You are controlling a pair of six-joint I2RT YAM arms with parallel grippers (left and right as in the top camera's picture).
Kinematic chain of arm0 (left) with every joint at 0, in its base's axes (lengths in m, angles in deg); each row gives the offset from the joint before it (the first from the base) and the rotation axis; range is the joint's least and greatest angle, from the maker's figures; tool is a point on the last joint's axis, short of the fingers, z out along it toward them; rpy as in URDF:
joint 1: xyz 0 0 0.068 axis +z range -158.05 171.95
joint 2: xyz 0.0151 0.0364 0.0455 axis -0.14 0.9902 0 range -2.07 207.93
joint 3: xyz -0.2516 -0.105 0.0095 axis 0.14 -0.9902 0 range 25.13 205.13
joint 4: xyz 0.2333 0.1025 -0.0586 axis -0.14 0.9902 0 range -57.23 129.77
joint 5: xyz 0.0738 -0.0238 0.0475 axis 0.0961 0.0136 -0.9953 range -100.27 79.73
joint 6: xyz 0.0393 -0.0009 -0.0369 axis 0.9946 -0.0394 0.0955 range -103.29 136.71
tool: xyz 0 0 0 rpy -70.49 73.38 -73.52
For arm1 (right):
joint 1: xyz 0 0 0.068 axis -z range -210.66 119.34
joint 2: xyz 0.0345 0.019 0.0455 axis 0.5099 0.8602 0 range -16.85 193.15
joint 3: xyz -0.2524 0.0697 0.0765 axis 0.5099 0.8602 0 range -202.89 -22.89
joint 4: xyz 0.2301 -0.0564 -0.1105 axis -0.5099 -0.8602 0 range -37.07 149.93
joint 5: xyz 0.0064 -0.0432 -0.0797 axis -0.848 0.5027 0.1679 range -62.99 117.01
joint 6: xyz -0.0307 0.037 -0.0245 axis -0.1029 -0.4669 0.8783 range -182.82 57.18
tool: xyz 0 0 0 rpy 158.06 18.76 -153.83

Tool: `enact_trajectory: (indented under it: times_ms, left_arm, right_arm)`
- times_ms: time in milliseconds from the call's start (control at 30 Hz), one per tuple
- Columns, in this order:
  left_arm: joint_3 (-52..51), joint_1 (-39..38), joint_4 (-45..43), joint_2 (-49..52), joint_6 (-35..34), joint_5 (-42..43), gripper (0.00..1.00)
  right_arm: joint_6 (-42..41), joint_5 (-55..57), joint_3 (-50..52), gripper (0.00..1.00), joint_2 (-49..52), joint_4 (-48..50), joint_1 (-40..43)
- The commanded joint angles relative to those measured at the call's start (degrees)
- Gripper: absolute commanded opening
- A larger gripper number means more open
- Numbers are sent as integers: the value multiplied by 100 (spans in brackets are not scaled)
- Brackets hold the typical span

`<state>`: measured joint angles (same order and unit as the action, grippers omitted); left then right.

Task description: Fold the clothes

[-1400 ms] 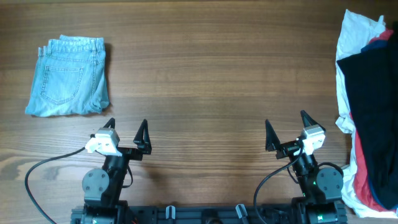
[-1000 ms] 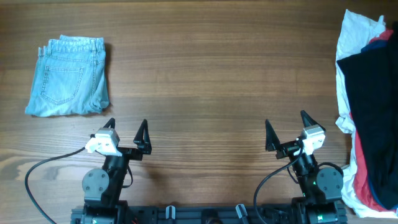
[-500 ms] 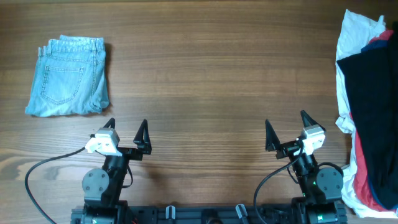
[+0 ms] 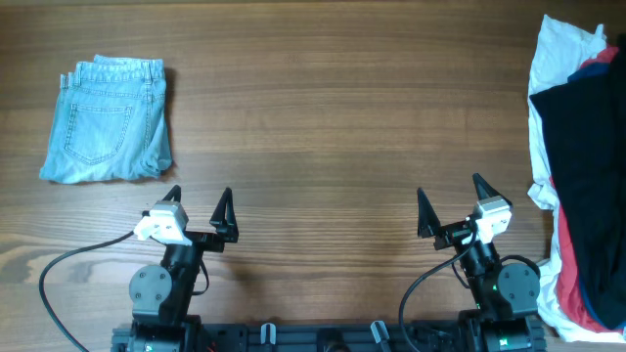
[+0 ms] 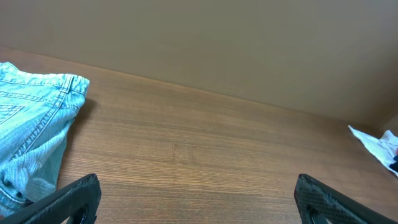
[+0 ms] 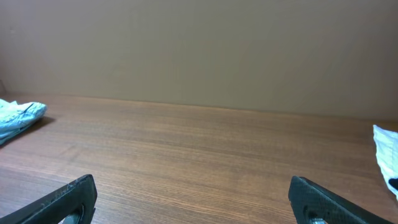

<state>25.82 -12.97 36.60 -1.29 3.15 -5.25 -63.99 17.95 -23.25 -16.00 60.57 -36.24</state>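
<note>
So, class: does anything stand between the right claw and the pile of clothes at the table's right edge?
Nothing visible does: only wooden tabletop shows between the open right claw and the pile of clothes.

Brown wood-grain table (image 4: 323, 117) with horizontal grain, plain beige wall (image 6: 199, 50) behind, soft even light

Matt wood-grain table (image 4: 323, 117); faded denim shorts (image 4: 108, 119) (soft cloth).
</note>
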Motion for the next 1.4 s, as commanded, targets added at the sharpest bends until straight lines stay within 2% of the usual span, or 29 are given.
enact_trajectory:
  times_ms: [0,67,133,233,300,433,567,700,933,1067,1133,1233,1367]
  left_arm:
    - [-37,0,11,-61,136,-59,100]
    - [-37,0,20,-61,136,-59,100]
    - [-37,0,24,-59,133,-57,100]
    - [-35,-7,7,-37,68,81,100]
    - [44,-7,74,-35,70,487,100]
    - [540,-7,866,-24,-22,501,100]
    - [1163,-7,1541,142,-20,501,100]
    - [1871,-7,1829,597,-17,498,100]
    - [3320,-7,2686,2380,-17,505,100]
    - [4341,-7,3591,3641,-15,501,100]
    - [4647,-7,3869,4037,-15,503,100]
    - [4951,-7,4127,4586,-37,505,100]
    - [4948,-7,4203,4887,-37,503,100]
  right_arm:
    - [103,-131,7,100,-57,17,-24]
    - [50,-138,7,100,-57,13,-24]
    - [-389,-133,7,100,-42,15,-24]
    - [-1843,-140,-15,100,-42,-7,-24]
    - [-2181,-144,-138,100,-42,-133,-24]
    - [-2116,-146,-544,100,17,-409,-24]
    - [-1545,-116,-1095,100,271,-850,-24]
    - [-1381,175,-1858,100,887,-1547,-24]
    - [-1377,492,-3480,99,3169,-3077,-24]
    - [-1377,837,-4481,100,4695,-3838,-24]
    - [-1364,944,-4815,100,5206,-3866,-24]
    - [-435,1034,-5062,100,5845,-3368,-17]
    - [-31,2610,-5064,100,6677,-2592,271]
